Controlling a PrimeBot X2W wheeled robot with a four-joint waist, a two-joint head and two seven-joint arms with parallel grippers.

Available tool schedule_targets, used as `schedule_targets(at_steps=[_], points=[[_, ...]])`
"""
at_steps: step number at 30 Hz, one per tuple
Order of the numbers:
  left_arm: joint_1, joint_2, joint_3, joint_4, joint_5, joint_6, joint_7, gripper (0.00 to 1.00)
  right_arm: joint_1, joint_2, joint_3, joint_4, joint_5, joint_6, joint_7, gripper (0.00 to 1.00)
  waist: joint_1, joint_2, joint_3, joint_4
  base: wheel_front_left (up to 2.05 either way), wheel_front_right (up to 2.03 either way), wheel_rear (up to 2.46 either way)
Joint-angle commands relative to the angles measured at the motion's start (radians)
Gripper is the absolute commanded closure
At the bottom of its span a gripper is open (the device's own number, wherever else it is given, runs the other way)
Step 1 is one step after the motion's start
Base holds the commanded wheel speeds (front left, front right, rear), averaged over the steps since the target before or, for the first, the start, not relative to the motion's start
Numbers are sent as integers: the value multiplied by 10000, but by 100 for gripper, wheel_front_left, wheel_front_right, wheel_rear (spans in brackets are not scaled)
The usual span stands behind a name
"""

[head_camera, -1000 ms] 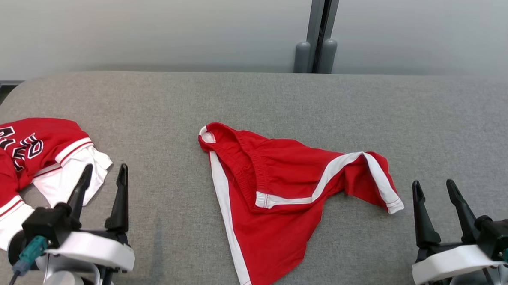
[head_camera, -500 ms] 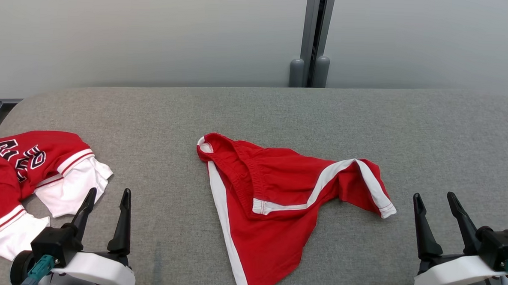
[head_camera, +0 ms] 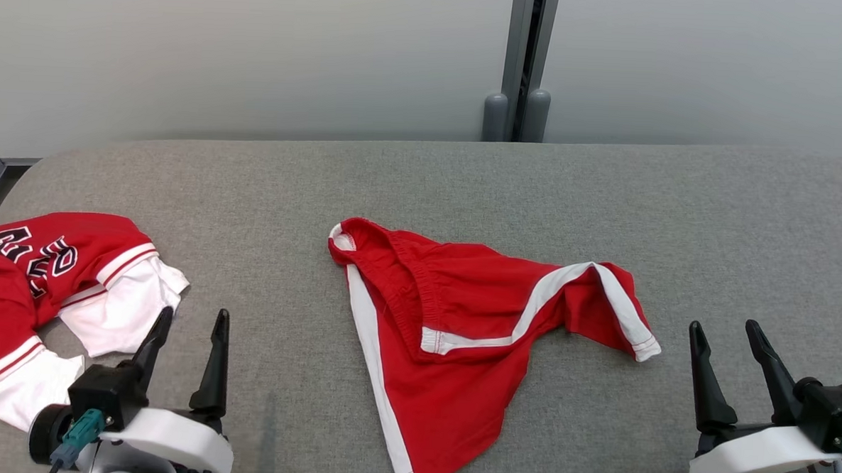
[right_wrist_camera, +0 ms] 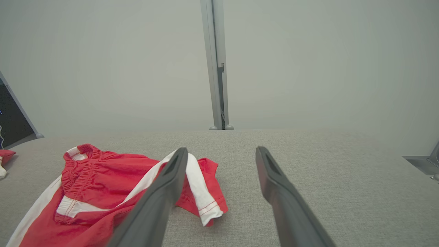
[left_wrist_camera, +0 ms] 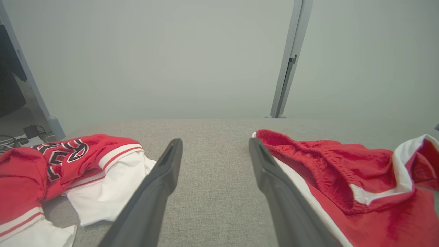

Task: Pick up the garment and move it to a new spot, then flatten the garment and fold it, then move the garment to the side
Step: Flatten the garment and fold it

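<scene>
Red fabric shorts with white trim [head_camera: 452,337] lie crumpled at frame centre on the grey felt table [head_camera: 466,174], untouched. The left gripper [head_camera: 194,313], lower left, and the right gripper [head_camera: 723,325], lower right, flank them, jaws wide and empty, likely poised for pickup.

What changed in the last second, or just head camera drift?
Mostly camera: the whole view shifted. The left end effector edged slightly back and rightward. Nothing grasped or released. Unchanged: the right end effector, crumpled red shorts with white trim, red-and-white lettered jersey, grey fabric table; both end effectors open.
</scene>
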Motion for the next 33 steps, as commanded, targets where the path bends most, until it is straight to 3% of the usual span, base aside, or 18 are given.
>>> schedule_targets(at_steps=[1,6,14,19,31,32,33], points=[[-295,33,-59,-14,45,-39,27,0,-25,-29,-26,-16,-45,21,8,0,0,0,36,7,0,0,0],[-1052,-94,-535,-3,273,-228,329,0,-175,-3,-57,-65,-72,21,-47,0,0,0,318,32,0,0,0],[-2714,-667,-1834,710,304,-1174,1442,0,-582,44,165,20,-65,22,-129,0,0,0,962,-312,0,0,0],[-3049,-1001,-2771,1222,11,-1531,2332,0,-786,83,235,193,-19,22,-233,0,0,0,1283,-671,0,0,0],[-3716,-870,-3534,2485,-886,-1691,3144,0,-1174,163,327,554,45,22,-475,0,0,0,2067,-1286,0,0,0],[-3737,-869,-3594,2527,-955,-1696,3152,15,-1188,168,339,587,34,22,-492,0,0,0,2104,-1289,0,0,0],[-3784,-847,-3640,2551,-997,-1701,3103,53,-1196,173,389,637,19,22,-464,0,0,0,2149,-1292,0,0,0]])
